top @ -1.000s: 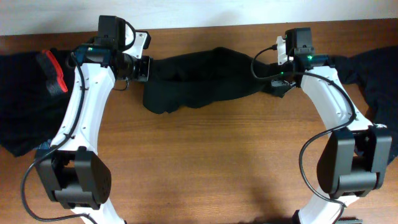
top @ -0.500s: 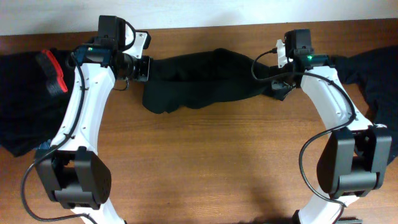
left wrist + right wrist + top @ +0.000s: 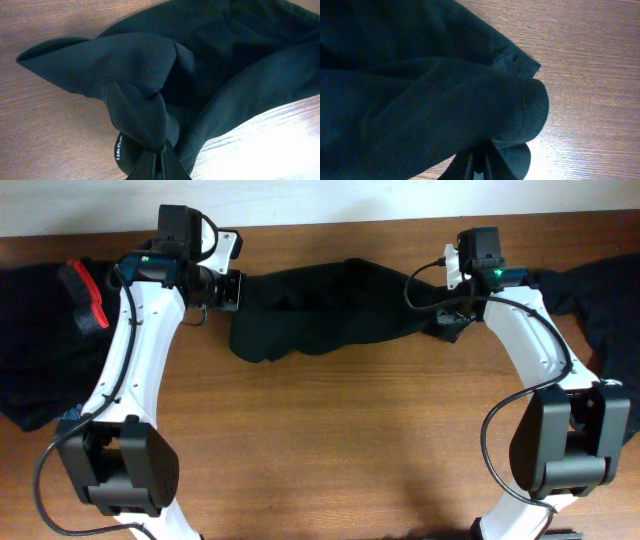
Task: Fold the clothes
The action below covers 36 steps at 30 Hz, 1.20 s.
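A black garment (image 3: 320, 310) is stretched in a bunched band across the far middle of the table. My left gripper (image 3: 236, 288) is shut on its left end. In the left wrist view the cloth (image 3: 150, 65) bunches into the closed jaws (image 3: 161, 156), and a small white print (image 3: 118, 150) shows beside them. My right gripper (image 3: 447, 320) is shut on the garment's right end. In the right wrist view a rounded fold of the cloth (image 3: 445, 100) is pinched in the jaws (image 3: 479, 162).
A pile of black clothes (image 3: 35, 340) with a red-orange band (image 3: 82, 295) lies at the far left. Another dark garment (image 3: 600, 300) lies at the far right edge. The wooden table (image 3: 330, 440) stretches in front toward the arm bases.
The right gripper has shifted slightly; the cloth looks a little more taut between the grippers. The left arm has not moved.
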Each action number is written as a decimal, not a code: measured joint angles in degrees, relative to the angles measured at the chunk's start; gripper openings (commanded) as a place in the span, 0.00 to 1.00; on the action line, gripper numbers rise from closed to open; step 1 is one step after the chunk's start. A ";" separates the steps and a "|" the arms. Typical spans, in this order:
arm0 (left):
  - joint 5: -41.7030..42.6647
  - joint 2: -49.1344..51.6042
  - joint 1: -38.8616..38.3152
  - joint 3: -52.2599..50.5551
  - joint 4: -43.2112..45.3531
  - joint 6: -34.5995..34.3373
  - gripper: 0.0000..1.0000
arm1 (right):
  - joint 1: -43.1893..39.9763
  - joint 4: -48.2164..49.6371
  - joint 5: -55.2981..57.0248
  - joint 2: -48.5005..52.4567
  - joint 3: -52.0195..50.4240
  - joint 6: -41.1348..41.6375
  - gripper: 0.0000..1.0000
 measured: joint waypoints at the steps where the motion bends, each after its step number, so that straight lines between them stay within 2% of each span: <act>1: 0.00 0.00 0.00 0.00 0.00 0.02 0.01 | 0.00 0.00 0.02 0.00 0.00 -0.07 0.06; 4: 0.00 0.00 0.00 0.00 0.00 0.02 0.01 | 0.00 0.00 0.02 0.00 0.00 -0.02 0.06; 5: 0.00 0.00 0.00 0.00 0.00 0.00 0.00 | 0.00 0.00 0.02 0.00 0.00 -0.04 0.10; 7: 0.00 0.00 0.00 0.00 0.00 0.00 0.01 | 0.00 0.00 0.07 0.00 0.00 -0.02 0.11; 12: 0.00 0.00 0.00 0.00 0.00 0.00 0.00 | 0.00 0.00 0.20 0.00 0.00 0.00 0.05; 22: 0.00 0.00 0.00 0.00 0.00 0.00 0.01 | 0.00 0.00 0.20 0.00 0.00 -0.02 0.13; 24: 0.00 0.00 0.00 0.00 0.00 0.02 0.01 | 0.00 0.00 0.22 0.00 0.00 -0.02 0.19; 33: 0.00 0.00 0.00 0.00 0.00 0.02 0.01 | 0.00 -0.17 0.42 0.00 0.00 0.00 0.19; 36: 0.00 0.00 0.00 0.00 0.00 0.00 0.00 | 0.00 -3.43 0.42 0.00 0.02 -0.02 0.19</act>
